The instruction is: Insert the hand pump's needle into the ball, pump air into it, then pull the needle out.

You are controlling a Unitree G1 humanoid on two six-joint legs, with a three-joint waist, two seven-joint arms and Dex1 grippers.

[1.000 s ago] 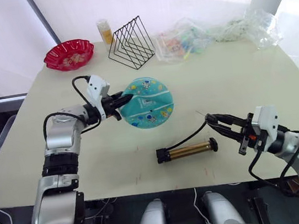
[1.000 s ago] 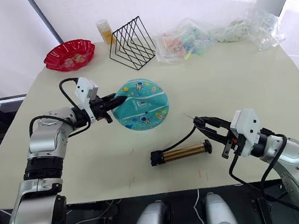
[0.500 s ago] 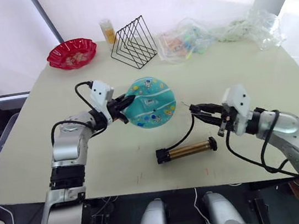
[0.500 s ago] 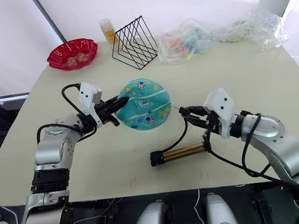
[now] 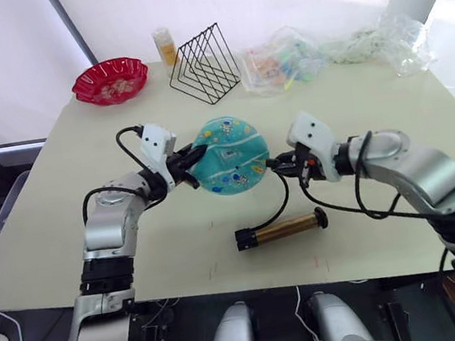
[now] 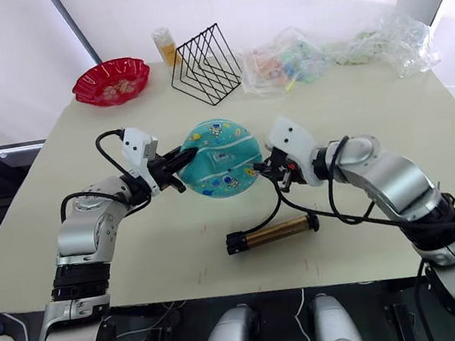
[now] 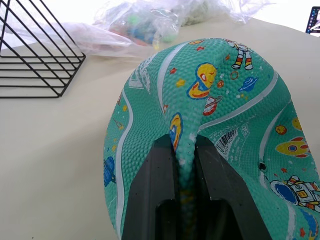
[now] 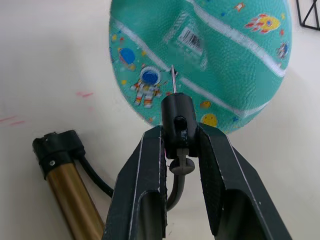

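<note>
The teal ball (image 5: pixel 230 155), flattened and printed with cartoons, is held in the air above the table's middle. My left gripper (image 5: pixel 190 160) is shut on its left rim, and the left wrist view has both fingers (image 7: pixel 150 190) pinching a fold of the ball (image 7: pixel 215 100). My right gripper (image 5: pixel 282 163) is shut on the hose's black end fitting (image 8: pixel 177 112), right beside the ball's right side. The needle (image 8: pixel 173 80) points at the ball's face (image 8: pixel 210 45); I cannot tell if it touches. The hand pump (image 5: pixel 282 230) lies on the table in front, its hose (image 5: pixel 281 207) curving up to the fitting.
A red scalloped dish (image 5: pixel 110 80) sits at the back left. A yellow bottle (image 5: pixel 164 47) and a black wire rack (image 5: pixel 203 65) stand behind the ball. Clear plastic bags (image 5: pixel 288 58) lie along the back right. Bare tabletop (image 5: pixel 371 108) spreads to the right.
My right gripper has carried the hose fitting to the left, from the table's front right to the ball's right side. The left gripper still holds the ball in much the same spot.
</note>
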